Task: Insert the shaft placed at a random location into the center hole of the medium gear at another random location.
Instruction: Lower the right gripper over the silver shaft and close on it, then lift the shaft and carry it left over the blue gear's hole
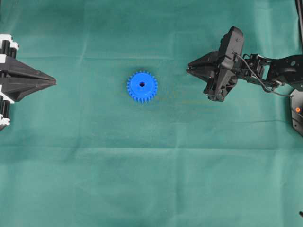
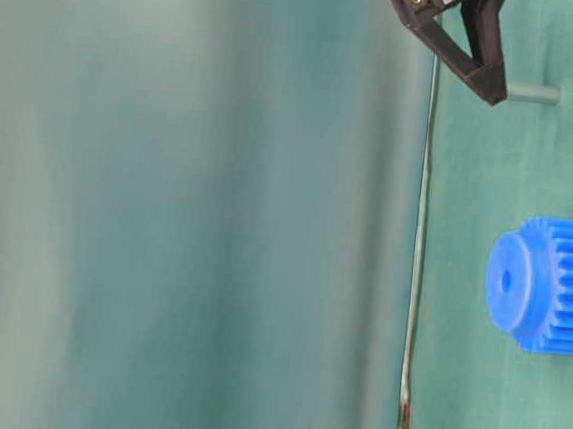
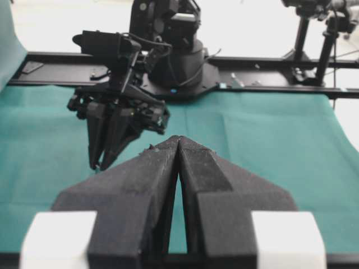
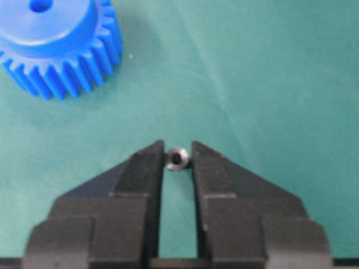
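Note:
The medium gear (image 1: 142, 86) is bright blue and lies flat mid-table; its center hole (image 1: 142, 84) faces up. It also shows in the table-level view, the gear (image 2: 551, 285) with its hole (image 2: 506, 281), and at the top left of the right wrist view (image 4: 56, 45). The shaft (image 4: 177, 159), a short silvery pin seen end-on, stands on the cloth (image 2: 533, 93) right of the gear. My right gripper (image 4: 177, 162) is shut on the shaft's upper part, its tips (image 1: 189, 69) well apart from the gear. My left gripper (image 1: 53, 82) rests at the left edge, shut and holding nothing (image 3: 178, 140).
Green cloth (image 1: 151, 179) covers the whole table, with faint fold lines. The right arm's body (image 1: 265, 71) reaches in from the right edge. A black rail (image 3: 269, 89) and camera stands (image 3: 314, 33) lie beyond the cloth's far side.

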